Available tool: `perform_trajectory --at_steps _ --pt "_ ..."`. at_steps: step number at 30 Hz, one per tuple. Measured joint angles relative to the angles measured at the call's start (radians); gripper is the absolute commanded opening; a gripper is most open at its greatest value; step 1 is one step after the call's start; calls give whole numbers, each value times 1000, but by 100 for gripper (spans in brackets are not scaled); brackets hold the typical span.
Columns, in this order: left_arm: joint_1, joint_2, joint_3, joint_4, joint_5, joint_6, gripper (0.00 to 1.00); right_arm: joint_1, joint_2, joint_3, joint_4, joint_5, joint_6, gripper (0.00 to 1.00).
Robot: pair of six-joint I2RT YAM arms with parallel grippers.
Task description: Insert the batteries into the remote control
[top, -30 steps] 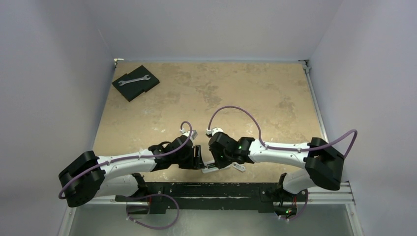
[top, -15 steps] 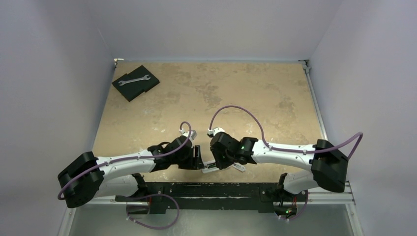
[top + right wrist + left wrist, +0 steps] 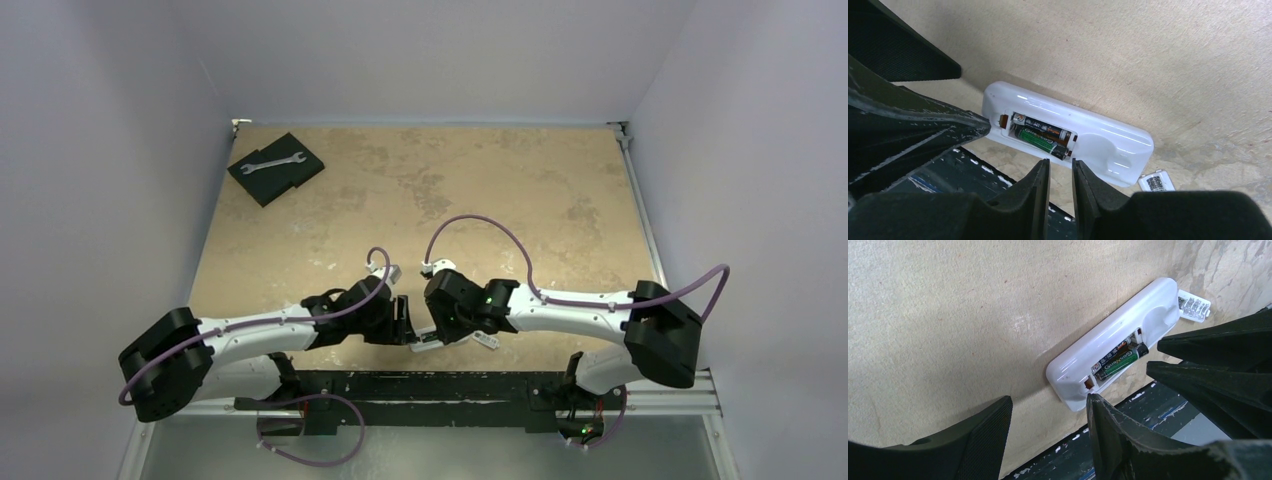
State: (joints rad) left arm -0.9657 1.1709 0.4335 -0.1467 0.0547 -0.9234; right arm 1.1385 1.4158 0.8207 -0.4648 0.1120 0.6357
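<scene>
Parting a little, right fingers (image 3: pixel 1034 200) hold nothing: both batteries (image 3: pixel 1040 134) lie in the remote control (image 3: pixel 1113 145), but the green one still sticks up at one end. Left fingers (image 3: pixel 1128 440) half-open, empty.

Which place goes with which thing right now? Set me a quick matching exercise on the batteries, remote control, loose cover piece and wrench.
Things:
1 batteries
2 remote control
3 small white cover piece
4 wrench

Places:
A on the dark pad, far left corner
B in the open battery bay
C on the table, just off the remote's end
D lying back-up at the near table edge

Pairs: 1-B, 2-D, 3-C, 4-A
</scene>
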Motion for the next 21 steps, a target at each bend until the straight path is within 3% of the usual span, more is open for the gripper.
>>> perform_trajectory --at_steps 21 --pt "0 32 2 45 24 3 56 0 25 0 26 -2 17 17"
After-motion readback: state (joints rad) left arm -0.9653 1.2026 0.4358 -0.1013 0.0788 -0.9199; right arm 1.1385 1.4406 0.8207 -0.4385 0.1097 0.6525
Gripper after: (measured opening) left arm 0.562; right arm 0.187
